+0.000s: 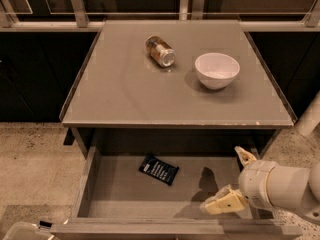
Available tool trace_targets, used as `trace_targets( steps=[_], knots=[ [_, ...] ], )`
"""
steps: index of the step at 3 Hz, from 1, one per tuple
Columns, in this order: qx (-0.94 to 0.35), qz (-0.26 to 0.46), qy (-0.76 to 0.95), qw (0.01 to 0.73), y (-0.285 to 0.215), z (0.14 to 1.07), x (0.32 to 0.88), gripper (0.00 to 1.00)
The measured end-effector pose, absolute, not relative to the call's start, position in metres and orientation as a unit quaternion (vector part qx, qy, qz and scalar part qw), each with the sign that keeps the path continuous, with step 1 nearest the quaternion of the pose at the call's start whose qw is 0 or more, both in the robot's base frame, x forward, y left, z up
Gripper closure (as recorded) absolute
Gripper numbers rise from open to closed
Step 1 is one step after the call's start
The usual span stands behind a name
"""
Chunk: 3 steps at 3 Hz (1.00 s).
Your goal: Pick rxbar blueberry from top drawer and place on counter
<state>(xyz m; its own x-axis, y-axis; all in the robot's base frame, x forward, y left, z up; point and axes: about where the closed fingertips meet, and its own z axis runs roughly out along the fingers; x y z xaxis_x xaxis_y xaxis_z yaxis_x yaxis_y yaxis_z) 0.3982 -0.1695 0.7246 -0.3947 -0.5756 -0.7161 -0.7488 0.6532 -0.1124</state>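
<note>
The rxbar blueberry [158, 169], a flat dark navy wrapper with white print, lies on the grey bottom of the open top drawer [120, 194], left of its middle. The counter [130, 89] is the grey tabletop above the drawer. My gripper [235, 180] hangs over the drawer's right part, well to the right of the bar and apart from it. Its two tan fingers are spread wide, one fingertip [245, 155] behind and one [223, 203] in front, with nothing between them.
A metal drink can lies on its side on the counter. A white bowl [217, 70] stands to its right. Speckled beige floor [30, 164] lies left of the drawer. A railing runs behind the counter.
</note>
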Motion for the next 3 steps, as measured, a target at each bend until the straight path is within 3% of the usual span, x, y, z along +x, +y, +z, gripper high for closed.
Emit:
trace_targets(
  steps=[1,3],
  knots=[
    [-0.399,0.135,0.821,0.386,-0.148,0.688,0.429,0.00],
    [-0.394,0.142,0.822,0.386,-0.143,0.673,0.440,0.00]
  ],
)
